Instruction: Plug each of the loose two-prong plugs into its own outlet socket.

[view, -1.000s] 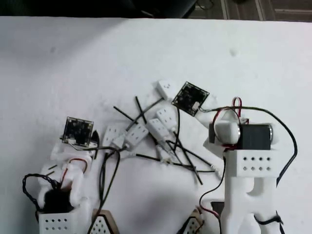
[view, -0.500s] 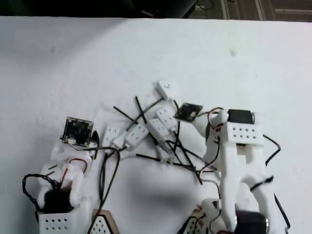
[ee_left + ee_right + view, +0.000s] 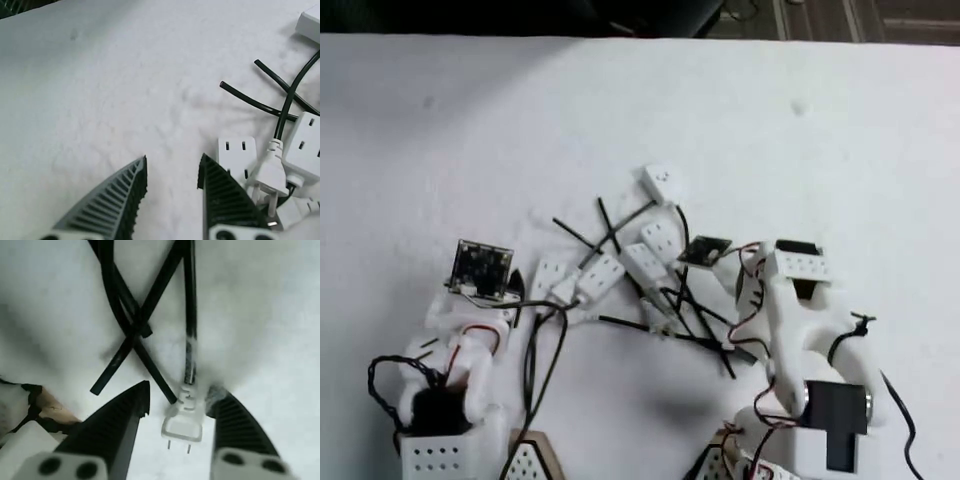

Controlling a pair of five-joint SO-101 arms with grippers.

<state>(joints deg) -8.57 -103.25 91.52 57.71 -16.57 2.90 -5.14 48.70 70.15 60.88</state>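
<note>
Several white outlet sockets (image 3: 600,275) lie tangled with black cables (image 3: 620,230) at the table's middle. In the right wrist view a white two-prong plug (image 3: 183,421) on a black cable lies on the table, prongs toward the camera. My right gripper (image 3: 180,390) is open and straddles it without touching. My right arm (image 3: 790,300) bends down over the cables' right side. My left gripper (image 3: 172,165) is open over bare table. A socket (image 3: 236,154) and a white plug (image 3: 270,172) lie just beside one of its fingers (image 3: 220,195). In the high view that gripper (image 3: 510,285) sits left of the sockets.
One more socket (image 3: 662,180) lies apart at the far end of the tangle. Loose black cable ends (image 3: 720,345) spread toward the right arm's base. Wooden blocks (image 3: 525,460) stand at the near edge. The table's far edge (image 3: 620,36) is well away.
The right arm has folded and tipped its wrist down, bringing its gripper nearer over the cables. The left arm has not moved.
</note>
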